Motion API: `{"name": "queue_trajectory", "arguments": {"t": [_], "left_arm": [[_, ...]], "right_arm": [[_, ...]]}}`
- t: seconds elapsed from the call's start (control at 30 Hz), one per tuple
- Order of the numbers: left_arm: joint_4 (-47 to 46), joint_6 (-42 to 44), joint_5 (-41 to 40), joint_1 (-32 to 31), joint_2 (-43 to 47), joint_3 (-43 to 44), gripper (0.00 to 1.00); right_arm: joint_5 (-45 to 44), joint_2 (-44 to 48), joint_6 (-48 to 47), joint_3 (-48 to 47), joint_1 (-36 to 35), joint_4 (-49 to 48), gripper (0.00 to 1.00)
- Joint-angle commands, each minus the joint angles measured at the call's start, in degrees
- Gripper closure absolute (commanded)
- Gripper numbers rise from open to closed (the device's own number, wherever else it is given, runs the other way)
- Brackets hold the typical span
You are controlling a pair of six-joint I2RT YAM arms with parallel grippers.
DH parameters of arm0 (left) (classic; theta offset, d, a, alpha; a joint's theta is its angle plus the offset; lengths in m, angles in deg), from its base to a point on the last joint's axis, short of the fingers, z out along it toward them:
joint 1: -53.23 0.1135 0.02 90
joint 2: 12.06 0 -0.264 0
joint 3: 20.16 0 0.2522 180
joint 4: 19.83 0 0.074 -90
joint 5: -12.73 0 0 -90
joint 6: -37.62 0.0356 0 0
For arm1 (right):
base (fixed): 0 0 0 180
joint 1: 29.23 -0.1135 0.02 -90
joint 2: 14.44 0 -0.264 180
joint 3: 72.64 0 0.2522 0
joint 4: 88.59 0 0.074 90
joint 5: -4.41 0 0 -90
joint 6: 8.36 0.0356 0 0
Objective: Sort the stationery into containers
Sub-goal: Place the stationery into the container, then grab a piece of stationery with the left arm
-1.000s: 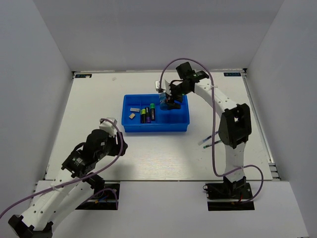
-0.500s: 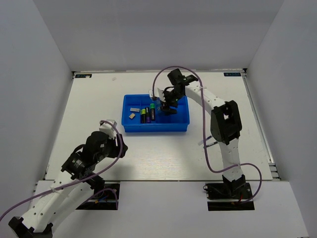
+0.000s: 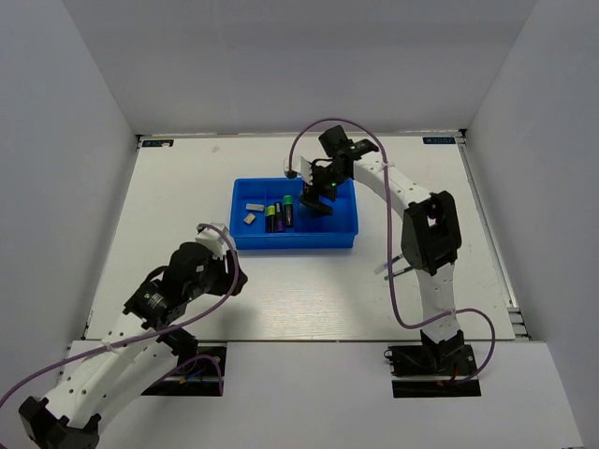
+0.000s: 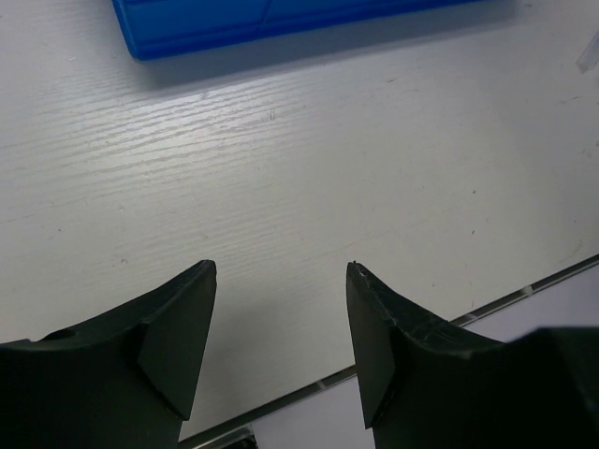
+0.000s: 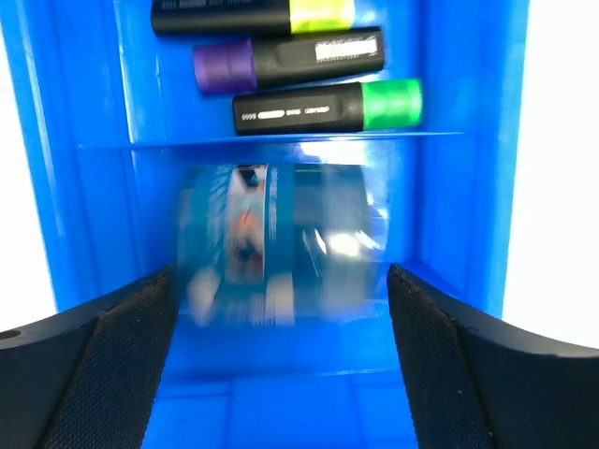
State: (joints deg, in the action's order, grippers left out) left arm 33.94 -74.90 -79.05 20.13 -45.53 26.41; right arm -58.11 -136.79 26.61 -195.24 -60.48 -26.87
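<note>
Toward the near left corner of the tabletop point(image 3: 168, 187), the left gripper point(image 3: 223, 254) is being held above bare white board. In the left wrist view, the left gripper point(image 4: 281, 271) is being shown with its two dark fingers point(image 4: 178, 346) parted and nothing between them. The near wall of the blue tray point(image 4: 281, 23) is being caught at the top of that view.

The blue tray point(image 3: 295, 245) is being carried by the far middle of the tabletop, well apart from the left gripper. In its left compartment, two pale grey erasers point(image 3: 252, 211) are being seen lying close together. In the next compartment to the right, three black markers point(image 3: 279, 215) are being shown side by side. In the right wrist view their ends are being read as yellow point(image 5: 323, 14), purple point(image 5: 225, 64) and green point(image 5: 391, 101).

Just past a rib, in the compartment to the right of the markers, the tape roll point(image 5: 281, 243) is being pictured as a blue-white blur inside the blue tray point(image 5: 463, 140). The right gripper point(image 5: 281, 271) is being held over it with its jaws spread wide on either side. Whether the pads point(image 5: 122, 355) are touching the roll cannot be told.

From above, the right gripper point(image 3: 314, 198) is being seen low over the tray's right half.

Toward the right edge of the tabletop, thin pens point(image 3: 386, 269) are being partly hidden by the right arm.
</note>
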Motion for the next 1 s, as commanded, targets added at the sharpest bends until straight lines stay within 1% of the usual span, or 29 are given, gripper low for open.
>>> {"name": "queue_trajectory", "arguments": {"t": [0.0, 0.17, 0.23, 0.27, 0.3, 0.33, 0.37, 0.4, 0.43, 0.47, 0.5, 0.53, 0.57, 0.6, 0.63, 0.67, 0.7, 0.73, 0.77, 0.8, 0.83, 0.87, 0.9, 0.93, 0.97], "left_arm": [[-2.8, 0.4, 3.2, 0.2, -1.5, 2.1, 0.32], [-3.4, 0.6, 4.4, 0.2, -3.0, 3.7, 0.32], [-4.4, 0.6, 5.4, 0.2, -3.4, 3.8, 0.32], [-4.9, 0.6, 6.0, 0.3, -3.9, 4.0, 0.39], [-6.1, 0.6, 7.2, 0.2, -4.1, 4.0, 0.45], [-6.8, 0.6, 8.3, -0.2, -5.3, 5.6, 0.52], [-7.2, 1.0, 8.8, -1.1, -7.4, 6.4, 0.69], [-7.9, 1.0, 10.0, -1.1, -8.4, 7.4, 0.78], [-9.0, 1.8, 10.1, -3.5, -12.5, 10.0, 0.91], [-10.1, 2.7, 10.4, -4.7, -14.1, 10.9, 0.91], [-10.6, 3.6, 10.7, -5.8, -17.5, 11.8, 0.99], [-11.8, 5.3, 10.8, -9.8, -19.3, 15.6, 1.0], [-11.7, 7.9, 11.4, -11.3, -25.1, 17.0, 1.0], [-12.0, 9.3, 11.6, -14.2, -27.1, 20.0, 1.0], [-11.8, 13.5, 11.7, -16.9, -29.1, 21.4, 1.0], [-11.4, 15.0, 13.2, -19.3, -31.0, 26.2, 1.0], [-11.2, 16.2, 13.5, -20.3, -37.0, 27.8, 0.96], [-11.4, 17.9, 13.6, -21.3, -39.0, 29.2, 0.88], [-12.1, 19.3, 14.0, -23.7, -42.6, 32.8, 0.78], [-13.9, 19.8, 14.3, -24.3, -46.0, 33.7, 0.6], [-14.9, 20.2, 15.0, -24.6, -49.1, 34.5, 0.51], [-16.3, 20.0, 15.5, -25.2, -50.8, 35.9, 0.46], [-19.8, 19.4, 17.1, -25.1, -53.9, 37.5, 0.43], [-20.8, 19.1, 17.4, -25.3, -57.6, 39.6, 0.4], [-21.5, 18.6, 17.7, -25.7, -59.8, 41.1, 0.4]], "right_arm": [[1.0, 5.9, 4.1, -0.2, 0.1, -1.8, 0.1], [1.9, 8.3, 6.0, 0.9, 0.5, -2.1, 0.1], [0.9, 9.4, 6.3, 1.8, 0.4, -2.1, 0.1], [0.2, 10.1, 6.8, 1.8, 0.4, -2.2, 0.11], [-0.5, 10.6, 11.2, 1.8, 0.4, -2.2, 0.15], [-4.1, 11.9, 13.2, 2.0, 0.5, -2.1, 0.25], [-5.1, 13.9, 21.4, 3.4, 0.8, -3.7, 0.99], [-6.8, 16.6, 24.7, 4.8, 1.7, -3.8, 1.0], [-12.2, 20.3, 30.1, 11.9, 3.1, -6.9, 1.0], [-14.4, 20.3, 33.9, 12.0, 3.6, -10.6, 1.0], [-17.5, 26.7, 40.5, 18.6, 4.8, -13.1, 1.0], [-24.2, 28.9, 41.1, 21.5, 5.1, -15.2, 1.0], [-24.1, 30.6, 43.0, 25.7, 7.6, -14.7, 1.0], [-23.4, 34.4, 43.7, 28.0, 8.5, -10.0, 0.26], [-22.6, 35.1, 45.2, 29.8, 9.4, -8.1, 0.1], [-21.9, 37.0, 47.5, 30.7, 12.4, -6.4, 0.1], [-21.0, 39.2, 49.1, 31.7, 13.7, -4.3, 0.14], [-20.7, 42.2, 50.5, 36.8, 15.5, -4.9, 0.73], [-24.1, 43.8, 57.4, 38.5, 18.5, -5.6, 0.94], [-24.3, 47.0, 59.1, 43.4, 21.7, -8.1, 0.96], [-25.1, 49.7, 60.6, 44.6, 24.5, -8.6, 0.95], [-27.2, 50.9, 65.8, 45.5, 25.6, -8.9, 0.92], [-31.0, 51.6, 67.7, 46.4, 28.7, -7.9, 0.81], [-32.3, 53.8, 69.9, 47.7, 29.5, -8.1, 0.49], [-33.6, 54.5, 71.7, 49.2, 30.1, -8.2, 0.44]]}}
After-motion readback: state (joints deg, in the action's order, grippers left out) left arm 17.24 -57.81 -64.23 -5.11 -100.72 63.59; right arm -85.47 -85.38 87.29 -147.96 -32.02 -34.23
